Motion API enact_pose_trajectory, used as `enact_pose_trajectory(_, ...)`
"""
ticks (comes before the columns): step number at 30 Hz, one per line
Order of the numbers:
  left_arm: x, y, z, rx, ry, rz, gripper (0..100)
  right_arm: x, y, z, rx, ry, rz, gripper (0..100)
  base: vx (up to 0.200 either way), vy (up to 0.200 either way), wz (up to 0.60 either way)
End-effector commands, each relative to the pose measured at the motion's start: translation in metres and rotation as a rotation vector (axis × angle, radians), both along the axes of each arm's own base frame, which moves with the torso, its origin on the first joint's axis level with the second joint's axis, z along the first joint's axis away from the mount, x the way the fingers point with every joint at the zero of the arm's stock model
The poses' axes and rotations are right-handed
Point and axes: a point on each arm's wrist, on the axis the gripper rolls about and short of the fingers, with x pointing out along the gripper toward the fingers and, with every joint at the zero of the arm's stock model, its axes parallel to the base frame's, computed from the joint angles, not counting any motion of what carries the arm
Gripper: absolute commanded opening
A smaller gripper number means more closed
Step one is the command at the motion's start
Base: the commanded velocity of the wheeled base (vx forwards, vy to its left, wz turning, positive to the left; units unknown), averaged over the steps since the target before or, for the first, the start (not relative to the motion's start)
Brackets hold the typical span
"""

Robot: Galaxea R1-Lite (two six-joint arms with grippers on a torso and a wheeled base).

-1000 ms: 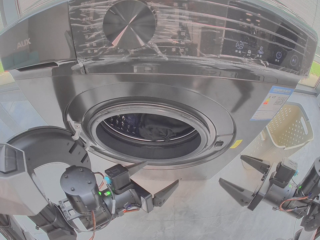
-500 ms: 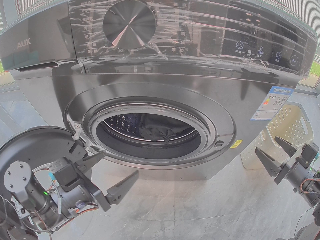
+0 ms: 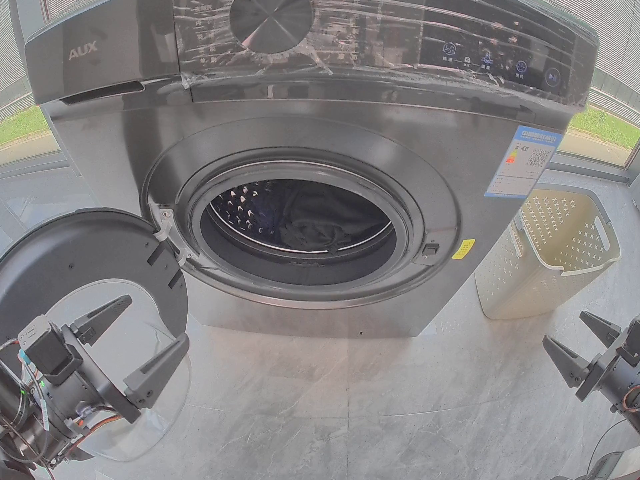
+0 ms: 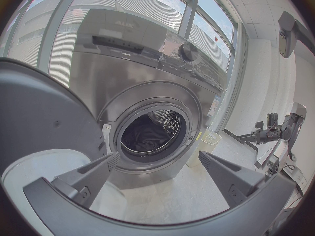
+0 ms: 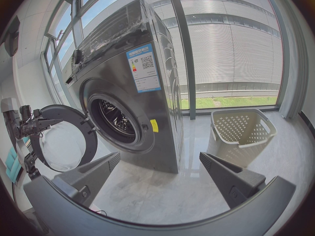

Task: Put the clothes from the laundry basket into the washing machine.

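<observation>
Floor [image 3: 347, 395] stretches from door [image 3: 87, 248] to laundry basket [image 3: 510, 285].

The left gripper [image 3: 156, 319] has two dark grey, wedge-shaped fingers [image 3: 100, 316] that taper to points. Behind them is a boxy black camera [image 3: 43, 348] with a teal plug, a small green light and thin orange cables [image 3: 100, 421]. The right gripper [image 3: 565, 327] has matching dark fingers and an orange cable [image 3: 628, 400].

Grey marbled floor tiles [image 3: 373, 401] run to tall windows [image 5: 229, 49] overlooking green grass [image 5: 229, 101].
</observation>
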Motion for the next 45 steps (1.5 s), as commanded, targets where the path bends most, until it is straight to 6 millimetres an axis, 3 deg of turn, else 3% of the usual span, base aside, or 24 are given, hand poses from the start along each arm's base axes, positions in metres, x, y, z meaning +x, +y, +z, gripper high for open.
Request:
enact_pose_trajectory(1, -0.018, 0.02, 0.005, -0.03, -0.056, 0.057, 100, -0.023, -0.014, 0.001, 0.032, -0.064, -0.044, 100, -0.2, 0.0, 0.0)
enact_pose_trajectory(10, -0.046, 0.048, -0.007, 0.052, -0.023, 0.208, 100, -0.052, -0.03, -0.006, 0.036, -0.113, -0.126, 100, -0.2, 0.0, 0.0)
enact_pose_trajectory(18, -0.071, 0.061, -0.019, 0.046, 0.0, 0.272, 100, -0.078, -0.039, -0.03, 0.012, -0.063, -0.192, 100, -0.2, 0.0, 0.0)
enact_pose_trajectory(25, -0.103, 0.071, -0.045, 0.012, 0.027, 0.298, 100, -0.102, -0.043, -0.059, 0.0, -0.032, -0.196, 100, -0.171, 0.0, 0.0)
enact_pose_trajectory(29, -0.118, 0.073, -0.06, 0.017, 0.012, 0.342, 100, -0.102, -0.043, -0.058, 0.01, -0.038, -0.218, 100, -0.1, 0.0, 0.0)
enact_pose_trajectory(38, -0.125, 0.07, -0.075, 0.089, 0.036, 0.53, 100, -0.102, -0.042, -0.059, -0.01, -0.04, -0.309, 100, -0.089, 0.0, 0.0)
enact_pose_trajectory(41, -0.127, 0.071, -0.08, 0.096, 0.059, 0.515, 100, -0.11, -0.039, -0.061, -0.053, -0.115, -0.383, 100, 0.0, 0.0, 0.0)
enact_pose_trajectory(45, -0.127, 0.071, -0.08, 0.085, 0.059, 0.517, 100, -0.109, -0.039, -0.065, -0.059, -0.095, -0.306, 100, 0.0, 0.0, 0.0)
